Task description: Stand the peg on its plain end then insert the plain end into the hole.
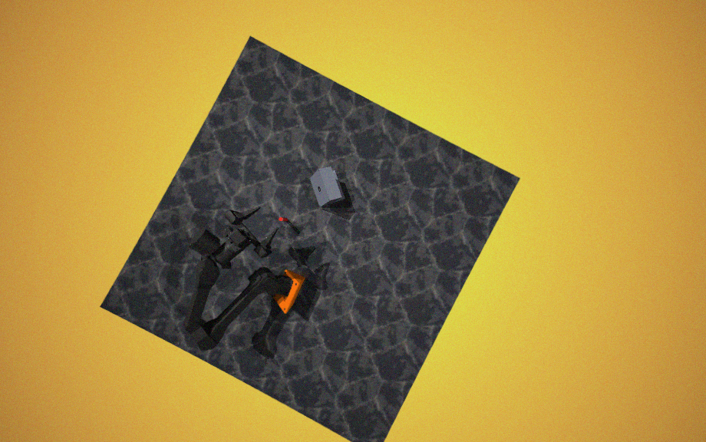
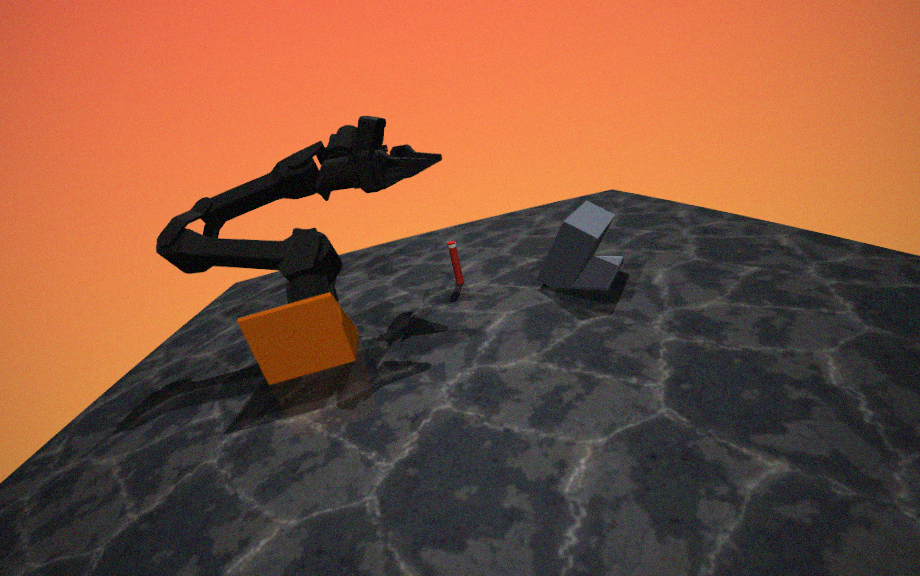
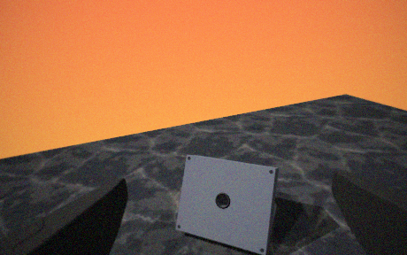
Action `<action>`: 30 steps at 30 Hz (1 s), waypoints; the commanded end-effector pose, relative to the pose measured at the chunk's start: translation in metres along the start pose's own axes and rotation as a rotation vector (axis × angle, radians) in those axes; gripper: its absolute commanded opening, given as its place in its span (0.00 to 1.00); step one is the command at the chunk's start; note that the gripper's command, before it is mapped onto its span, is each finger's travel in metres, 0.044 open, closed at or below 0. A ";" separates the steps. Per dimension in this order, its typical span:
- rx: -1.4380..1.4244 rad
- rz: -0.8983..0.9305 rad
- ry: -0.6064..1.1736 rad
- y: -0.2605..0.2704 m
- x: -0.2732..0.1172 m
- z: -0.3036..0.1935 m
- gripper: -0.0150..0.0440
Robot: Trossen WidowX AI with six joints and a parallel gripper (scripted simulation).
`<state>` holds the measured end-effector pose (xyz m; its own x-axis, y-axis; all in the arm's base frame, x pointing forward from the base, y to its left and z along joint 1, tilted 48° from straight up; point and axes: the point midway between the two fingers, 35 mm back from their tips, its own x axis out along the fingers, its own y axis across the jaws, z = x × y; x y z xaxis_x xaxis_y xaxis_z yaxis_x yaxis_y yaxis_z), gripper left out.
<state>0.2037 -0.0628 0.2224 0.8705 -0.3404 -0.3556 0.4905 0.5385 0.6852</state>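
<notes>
The red peg [image 1: 281, 219] [image 2: 456, 264] stands upright on the table [image 1: 417, 218] [image 2: 577, 379], its white band near the top and its plain end down. Nothing holds it, and it is out of the wrist view. My gripper [image 1: 267, 218] [image 2: 434, 157] [image 3: 227, 183] is wide open and empty, raised well above the table, higher than the peg's top and back toward the arm's side. The grey sloped panel [image 1: 329, 186] [image 2: 573, 247] [image 3: 203, 186] stands beyond the peg. Its empty dark hole [image 1: 319, 189] [image 3: 222, 201] is near the middle of the face, between the fingers in the wrist view.
The orange base block [image 1: 295, 291] [image 2: 298, 342] sits at the foot of the arm. The panel's rear foot [image 2: 604, 271] rests on the table behind it. Shadows of the arm and gripper fall near the base.
</notes>
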 end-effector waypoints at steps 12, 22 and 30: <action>-0.221 -0.149 0.356 -0.011 0.016 -0.031 1.00; -0.307 -0.210 0.668 -0.019 0.021 -0.053 1.00; -0.295 -0.216 0.928 -0.021 0.023 -0.067 1.00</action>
<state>0.2147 -0.0319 0.1598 0.4333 0.1592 -0.8871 0.5284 0.7525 0.3932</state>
